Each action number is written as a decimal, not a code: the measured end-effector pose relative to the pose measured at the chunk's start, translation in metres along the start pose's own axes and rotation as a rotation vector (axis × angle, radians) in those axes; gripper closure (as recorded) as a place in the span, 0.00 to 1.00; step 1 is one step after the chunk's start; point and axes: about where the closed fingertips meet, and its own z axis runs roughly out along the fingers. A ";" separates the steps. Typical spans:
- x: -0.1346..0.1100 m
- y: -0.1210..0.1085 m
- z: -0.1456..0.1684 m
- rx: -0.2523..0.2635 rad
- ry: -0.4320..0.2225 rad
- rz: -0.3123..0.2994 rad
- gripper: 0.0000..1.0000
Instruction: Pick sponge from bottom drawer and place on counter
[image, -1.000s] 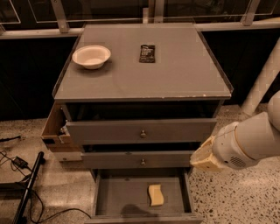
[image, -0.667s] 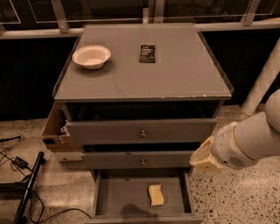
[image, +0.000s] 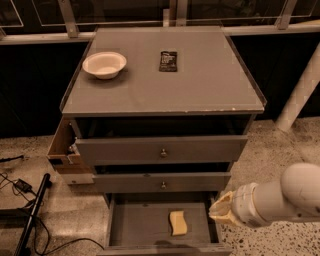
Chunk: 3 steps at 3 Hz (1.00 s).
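Pale yellow sponge (image: 178, 222): one piece with wavy sides, lying flat on the floor of the bottom drawer (image: 137, 225), right of the drawer's middle and closer to its front edge than to its back. I see nothing touching it.

Bottom drawer: grey and pulled out the farthest of the three. Apart from the sponge, its floor is bare.

Tool (image: 221, 211): a yellowish tip on the end of a thick white arm (image: 280, 197) that comes in from the right edge of my view. It hangs just outside the drawer's right wall, level with the sponge and near it but not touching. I cannot tell from my view whether it is spread or pressed together, and I see nothing held in it.

Middle drawer (image: 125, 182) and top drawer (image: 120, 150): grey fronts with one small knob in the centre of each. Both stick out less than the bottom one.

Table (image: 210, 85): the flat grey top of the cabinet, with a thin pale rim. It carries a white bowl (image: 104, 64) at the back left and a black packet (image: 168, 60) at the back centre, well apart from each other.

Brown box (image: 62, 145): sits against the cabinet's left side, level with the top drawer.

Speckled floor (image: 280, 145): dark cables (image: 20, 185) and a black bar (image: 32, 215) lie to the left. A white post (image: 300, 90) leans at the right.
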 end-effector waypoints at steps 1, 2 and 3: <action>0.038 -0.015 0.069 0.021 -0.068 0.019 1.00; 0.064 -0.028 0.133 -0.006 -0.122 0.070 1.00; 0.077 -0.010 0.164 -0.065 -0.141 0.114 1.00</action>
